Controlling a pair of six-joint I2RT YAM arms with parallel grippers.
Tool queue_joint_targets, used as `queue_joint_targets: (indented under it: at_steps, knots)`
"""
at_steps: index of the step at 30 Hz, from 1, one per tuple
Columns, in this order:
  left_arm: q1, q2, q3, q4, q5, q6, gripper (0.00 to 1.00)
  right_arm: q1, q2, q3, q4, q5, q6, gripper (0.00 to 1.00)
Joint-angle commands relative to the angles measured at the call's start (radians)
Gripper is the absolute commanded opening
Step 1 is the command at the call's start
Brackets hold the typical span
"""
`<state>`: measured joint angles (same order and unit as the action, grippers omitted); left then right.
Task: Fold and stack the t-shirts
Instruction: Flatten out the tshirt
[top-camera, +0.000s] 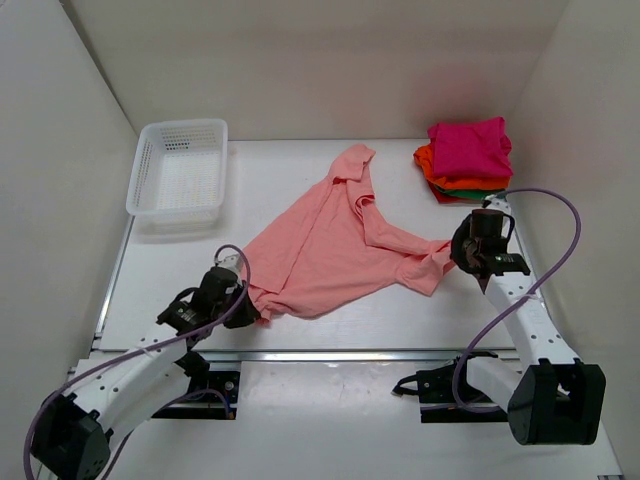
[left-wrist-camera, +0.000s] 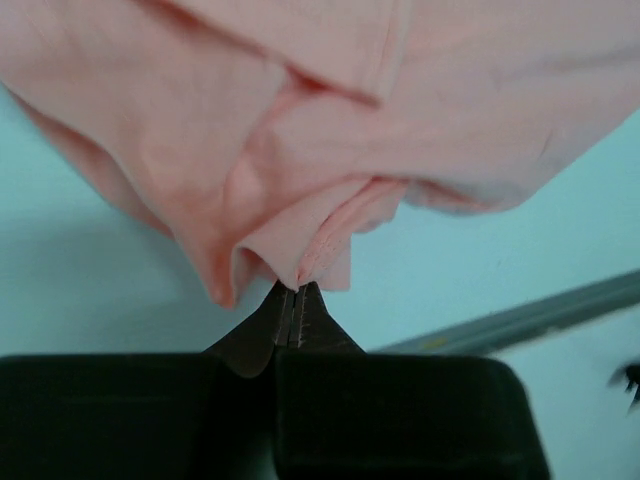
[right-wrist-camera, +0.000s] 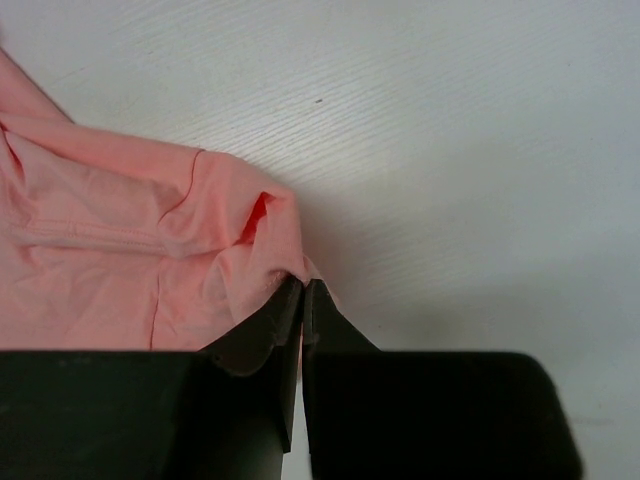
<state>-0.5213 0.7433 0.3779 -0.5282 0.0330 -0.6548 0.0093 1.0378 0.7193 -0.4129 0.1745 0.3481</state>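
In the middle of the table (top-camera: 400, 300), the salmon-pink t-shirt (top-camera: 330, 245) lies unfolded and rumpled, stretched diagonally with creases bunched toward its right side; the folded t-shirts (top-camera: 468, 160), magenta on top, sit stacked in the far right corner. The left gripper (top-camera: 247, 311) reaches in low from the near left, jaws pinched tight on the shirt's near-left corner, and the right gripper (top-camera: 457, 257) bends in from the right, clamped on the cloth at the shirt's right edge. A white mesh basket (top-camera: 180, 170) stands at the far left, apart.
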Motion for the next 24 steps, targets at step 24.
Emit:
queue_joint_targets:
  at_steps: [24]
  knots:
    - [0.296,0.28,1.125,-0.012,-0.125,0.29,0.0,-0.132,-0.249,0.763,-0.02,-0.379,-0.009,0.0]
